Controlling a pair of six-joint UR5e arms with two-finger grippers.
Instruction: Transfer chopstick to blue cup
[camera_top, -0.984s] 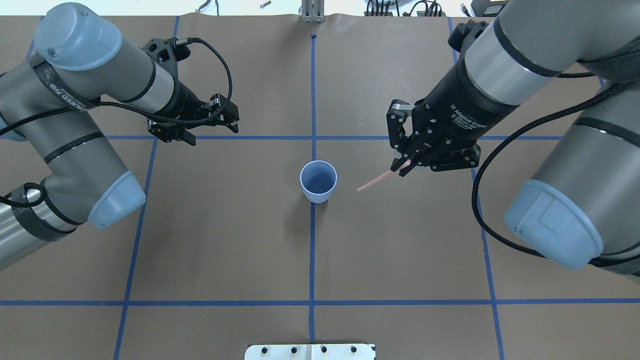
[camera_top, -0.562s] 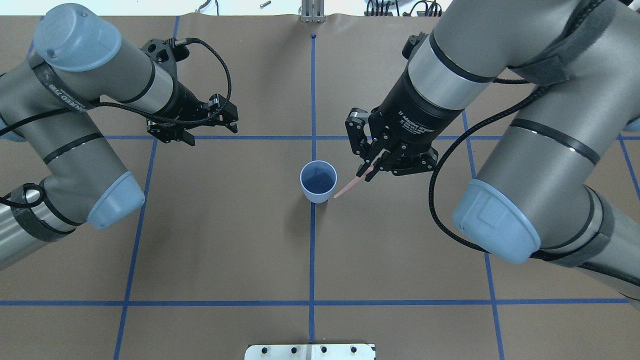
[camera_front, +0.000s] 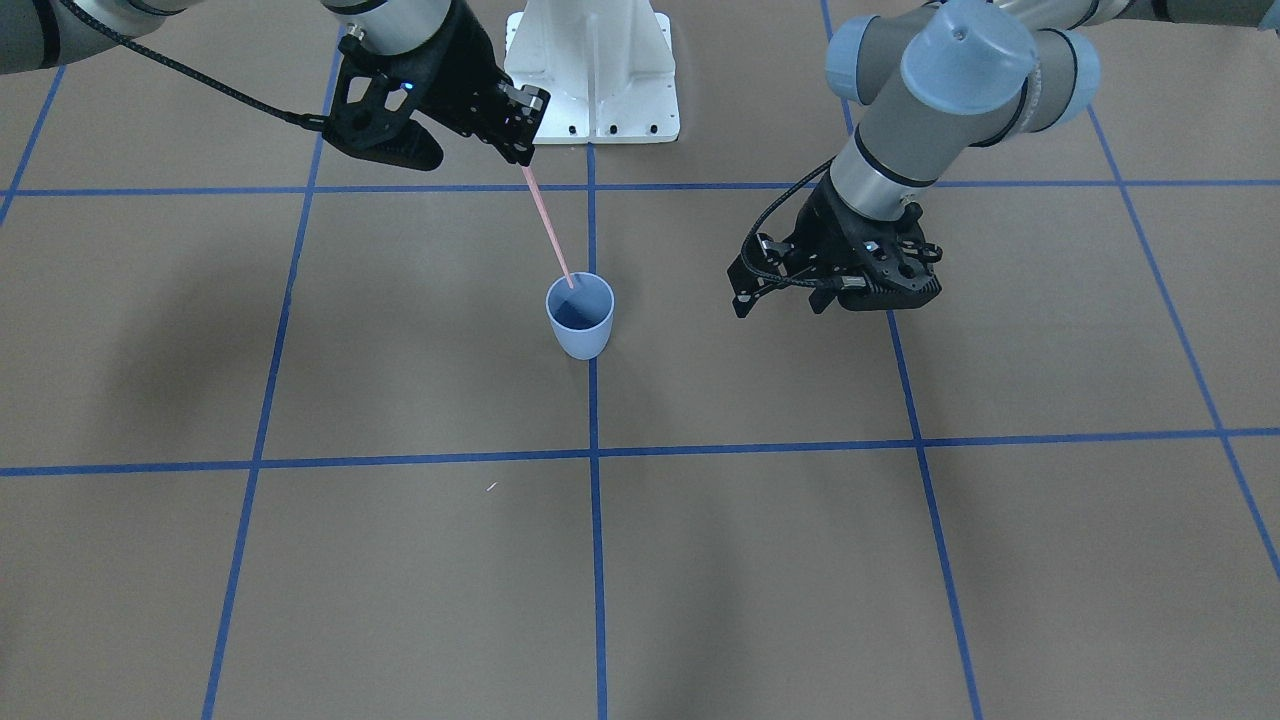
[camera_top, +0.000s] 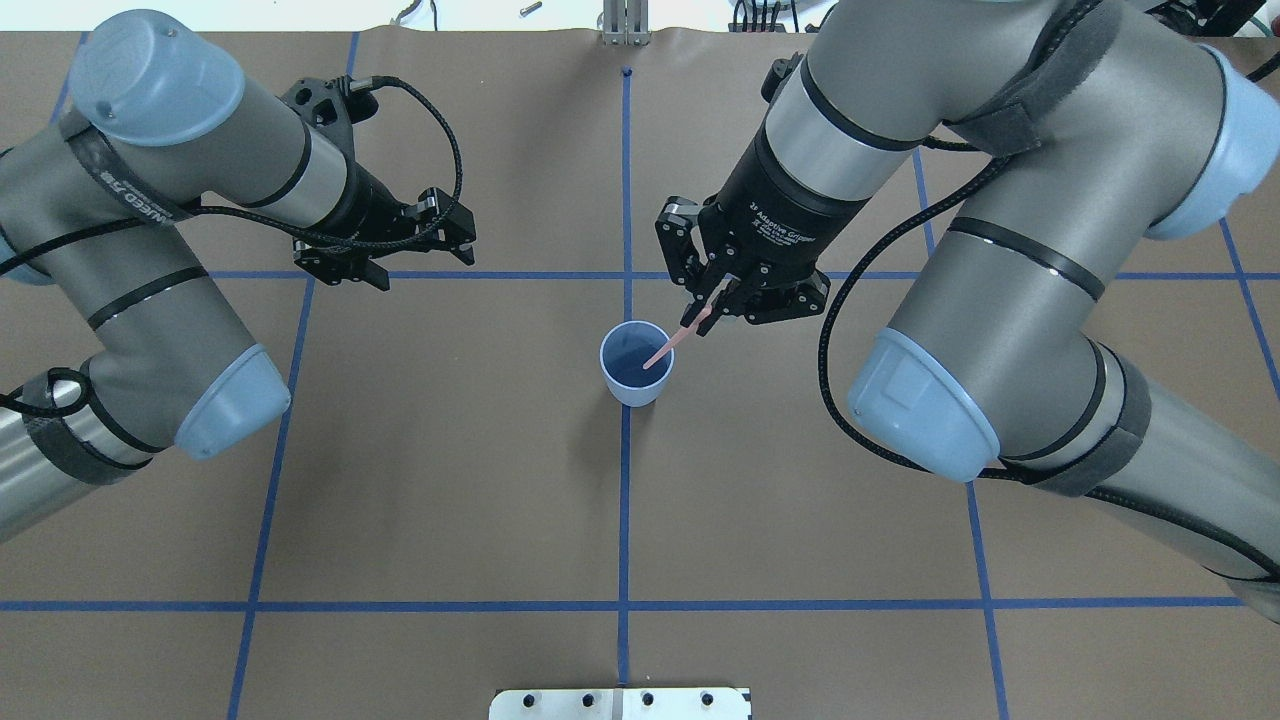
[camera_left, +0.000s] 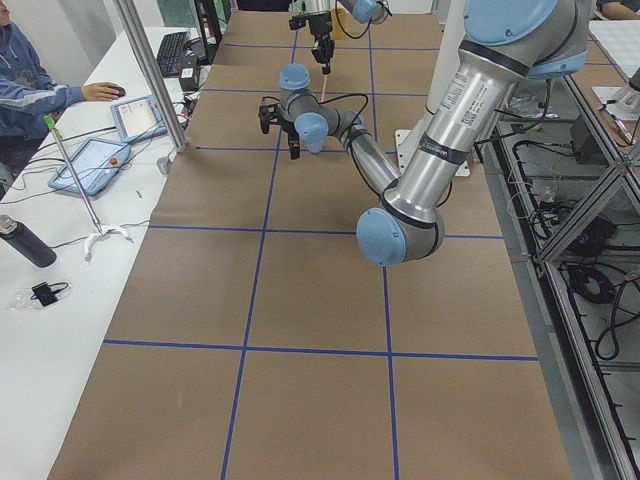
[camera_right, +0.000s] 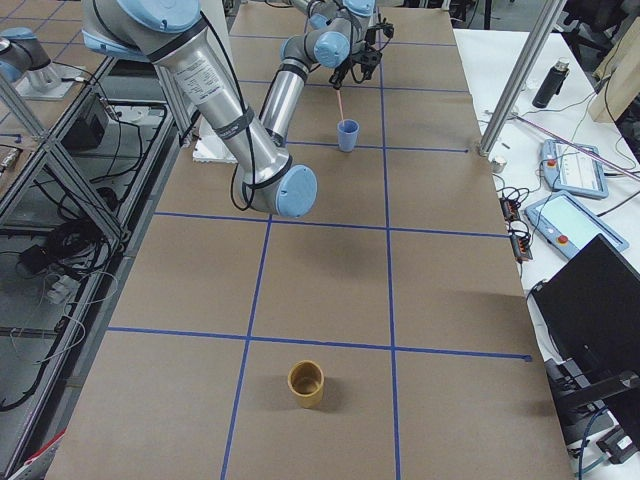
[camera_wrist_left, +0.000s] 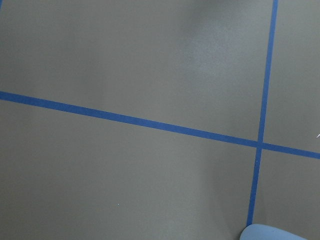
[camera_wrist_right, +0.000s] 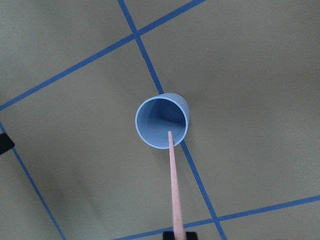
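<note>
The blue cup stands upright at the table's middle, on a blue tape line; it also shows in the front view, the right wrist view and the right side view. My right gripper is shut on one pale pink chopstick at its top end, above and just right of the cup. The chopstick slants down, and its tip lies over the cup's mouth. My left gripper hangs open and empty well left of the cup, also seen in the front view.
A tan cup stands far off on the robot's right end of the table. The white mounting plate is in front of the blue cup. A metal plate sits at the near edge. An operator sits beyond the table.
My right arm has swung left with the chopstick, from right of the cup to over it; the tip now lies over the cup's mouth. The left arm has not moved.
</note>
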